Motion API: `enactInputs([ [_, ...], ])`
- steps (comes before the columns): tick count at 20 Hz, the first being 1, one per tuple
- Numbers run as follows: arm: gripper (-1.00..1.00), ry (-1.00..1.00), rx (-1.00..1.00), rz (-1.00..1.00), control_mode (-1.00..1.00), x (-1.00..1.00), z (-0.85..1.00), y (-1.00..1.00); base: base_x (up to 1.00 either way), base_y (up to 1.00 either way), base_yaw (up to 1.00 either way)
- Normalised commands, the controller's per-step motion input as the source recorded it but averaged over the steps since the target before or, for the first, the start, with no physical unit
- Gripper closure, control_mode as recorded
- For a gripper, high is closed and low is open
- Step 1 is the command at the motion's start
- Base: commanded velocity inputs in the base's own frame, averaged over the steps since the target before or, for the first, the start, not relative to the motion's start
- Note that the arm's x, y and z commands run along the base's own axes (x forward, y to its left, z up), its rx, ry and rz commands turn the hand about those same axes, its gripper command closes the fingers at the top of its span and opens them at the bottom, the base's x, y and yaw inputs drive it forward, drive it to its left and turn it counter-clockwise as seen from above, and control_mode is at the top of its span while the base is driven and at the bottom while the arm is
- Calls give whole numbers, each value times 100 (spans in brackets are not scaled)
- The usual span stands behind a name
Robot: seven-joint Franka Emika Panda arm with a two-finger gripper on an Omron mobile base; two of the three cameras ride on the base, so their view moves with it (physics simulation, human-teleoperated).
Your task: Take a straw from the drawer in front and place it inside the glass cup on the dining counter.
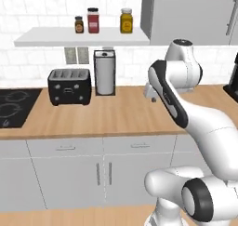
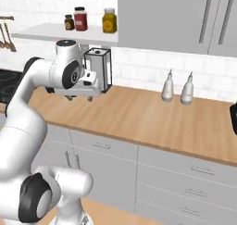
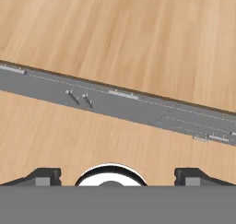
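The white arm's claw (image 3: 118, 174) hangs above the light wood table (image 1: 111, 116), its two dark fingertips (image 3: 44, 176) standing wide apart with nothing between them: it is open and holds nothing. In the right base view the claw (image 2: 76, 96) sits at about ten o'clock, just in front of a tall grey box-shaped canister (image 2: 99, 67) by the white tile wall.

The shallow pale-grey drawer (image 1: 138, 145) with its slim horizontal bar handle lies shut under the table edge, at about six o'clock from the hand in the left base view; a like drawer front (image 1: 65, 147) sits beside it at nine o'clock. In the hand view the grey cabinet fronts run as a slanted band across the middle, between the table top and the wood floor.

On the table a black four-slot toaster (image 1: 69, 86) stands at nine o'clock of the canister, and a black cooktop (image 1: 13, 106) lies farther that way. Three jars (image 1: 93, 20) stand on a white shelf above. Two pale bottles (image 2: 177, 88) stand at three o'clock in the right base view.
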Motion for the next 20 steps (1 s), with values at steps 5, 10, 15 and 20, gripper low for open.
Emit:
enactInputs([
  [5,-100,0,0,0,100,0,0,0,9,-70,65],
  [10,-100,0,0,0,100,0,0,0,7,-69,67],
  [15,-100,0,0,0,100,0,0,0,-4,-94,51],
  [20,-100,0,0,0,100,0,0,0,-18,-83,36],
])
